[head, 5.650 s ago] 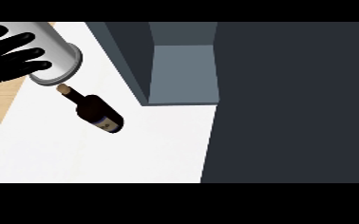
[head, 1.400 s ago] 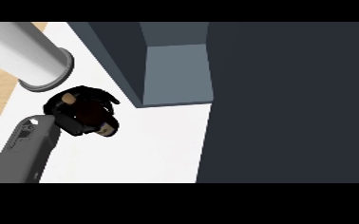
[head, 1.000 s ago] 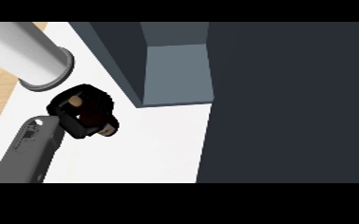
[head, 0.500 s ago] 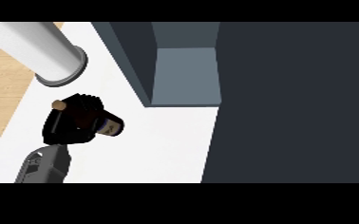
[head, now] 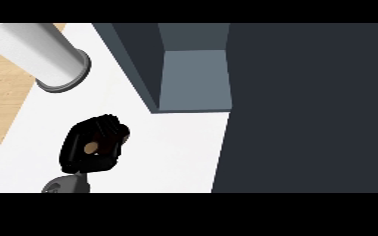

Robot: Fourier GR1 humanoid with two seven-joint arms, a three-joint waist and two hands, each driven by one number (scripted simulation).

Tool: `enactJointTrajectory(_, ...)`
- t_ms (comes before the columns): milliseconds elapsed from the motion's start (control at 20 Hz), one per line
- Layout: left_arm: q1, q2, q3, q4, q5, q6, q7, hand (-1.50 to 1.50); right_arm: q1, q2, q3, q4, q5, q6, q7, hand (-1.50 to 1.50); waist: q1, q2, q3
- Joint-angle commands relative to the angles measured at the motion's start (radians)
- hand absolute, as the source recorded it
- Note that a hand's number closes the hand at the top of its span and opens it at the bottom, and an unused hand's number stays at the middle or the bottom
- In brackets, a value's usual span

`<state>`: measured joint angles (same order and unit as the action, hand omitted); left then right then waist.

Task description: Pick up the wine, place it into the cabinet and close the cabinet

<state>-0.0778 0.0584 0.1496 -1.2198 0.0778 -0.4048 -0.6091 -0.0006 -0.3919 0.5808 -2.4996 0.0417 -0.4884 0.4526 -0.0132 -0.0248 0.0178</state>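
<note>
Near left of the white counter: right hand, black, seen from above, with a bit of grey wrist below it at the near edge. Fingers curled inward and clenched around the wine. Of the wine, a small tan round spot visible inside the grasp, apparently the bottle's top end pointing up at the view, and parts of the dark red-brown bottle between the fingers; the rest hidden by the hand. Impossible to tell whether lifted off the counter or resting on it.

Far left: thick light grey cylindrical object, slanting in from the far left corner and ending in a round flared rim on the counter's left side. No left hand in view. Well apart from the right hand.

Along the left edge: strip of wooden floor beside the counter.

Far middle and right: dark cabinet, with an open, lighter grey-blue compartment at its left part and a wide dark panel filling the right side. Wine and right hand to the near left of that opening, apart from it, outside the cabinet.
</note>
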Motion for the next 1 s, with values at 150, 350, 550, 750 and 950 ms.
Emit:
enactJointTrajectory(150,0.095,-0.056,-0.171,-0.058,0.036,0.087,0.123,1.50,0.066,-0.045,0.023,-0.175,0.029,0.003,0.042,-1.50,-0.007,0.017,-0.018)
enactJointTrajectory(350,0.165,-0.056,-0.302,-0.194,0.094,0.194,0.196,1.50,0.127,-0.066,0.039,-0.221,0.030,-0.011,0.023,-1.50,-0.011,0.013,-0.018)
enactJointTrajectory(550,0.179,-0.057,-0.383,-0.292,0.072,0.299,0.233,1.50,0.172,-0.097,0.008,-0.255,0.028,-0.011,0.001,-1.50,-0.006,0.017,-0.018)
enactJointTrajectory(750,0.145,-0.058,-0.470,-0.288,0.060,0.454,0.206,1.50,0.182,-0.100,-0.049,-0.213,-0.053,0.011,-0.047,-1.50,0.001,0.022,-0.017)
enactJointTrajectory(950,0.034,-0.058,-0.468,-0.333,0.081,0.574,0.330,1.50,0.209,-0.119,0.019,-0.239,0.028,-0.002,-0.043,-1.50,-0.007,0.019,-0.018)
